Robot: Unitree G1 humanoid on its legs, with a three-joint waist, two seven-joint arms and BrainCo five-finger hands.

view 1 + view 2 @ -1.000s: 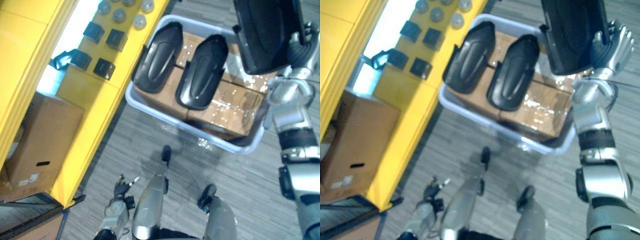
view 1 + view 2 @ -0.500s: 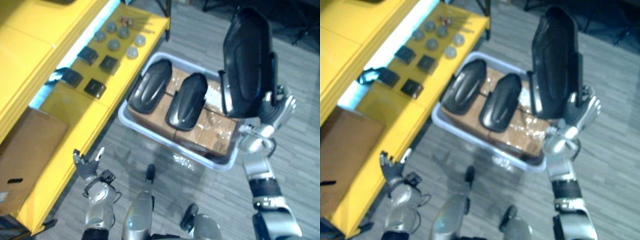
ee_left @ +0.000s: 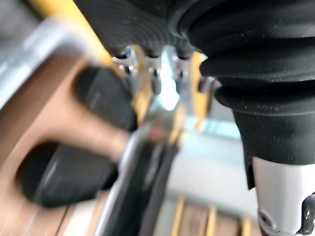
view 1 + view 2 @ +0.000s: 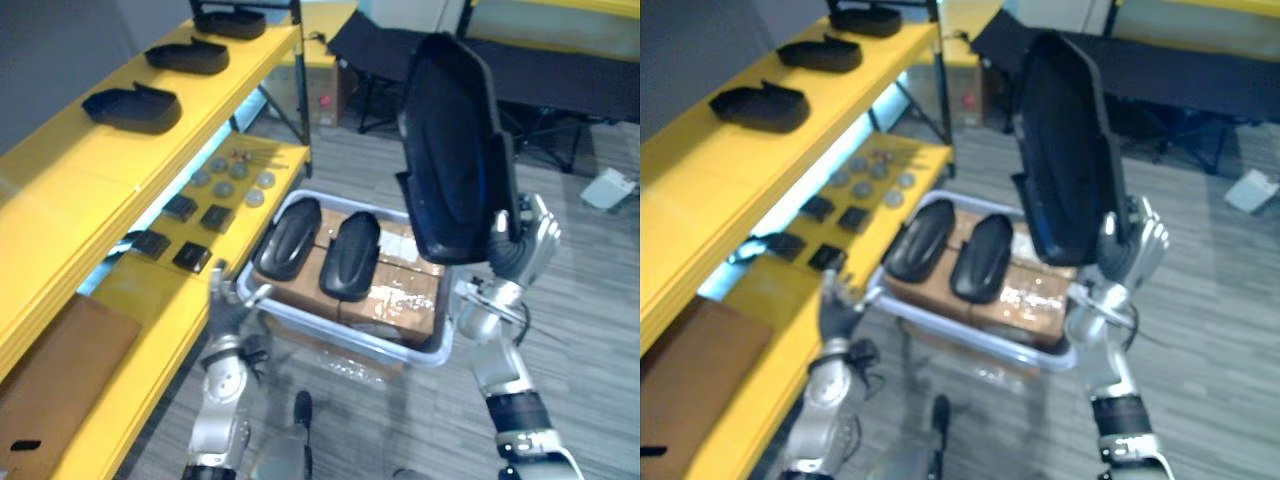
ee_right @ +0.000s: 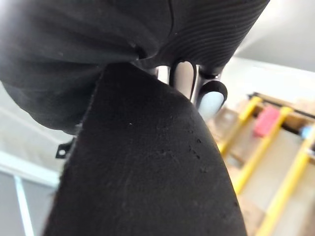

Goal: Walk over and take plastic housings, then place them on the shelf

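Black plastic housing [image 4: 455, 150] is now up high, my right robot hand [image 4: 525, 245] gripping its bottom edge, well above the bin [image 4: 430, 355] below. My left robot hand [image 4: 838, 310] has risen, fingers open. Next comes the yellow shelf [image 4: 60, 200].

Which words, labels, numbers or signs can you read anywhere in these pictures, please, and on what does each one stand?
No text can be read in these pictures.
On the large black plastic housing held in the right hand: no marking visible.
On the brown cardboard boxes in the pale grey plastic tub: shiny tape, no legible print.
On the yellow metal shelf: no lettering visible.
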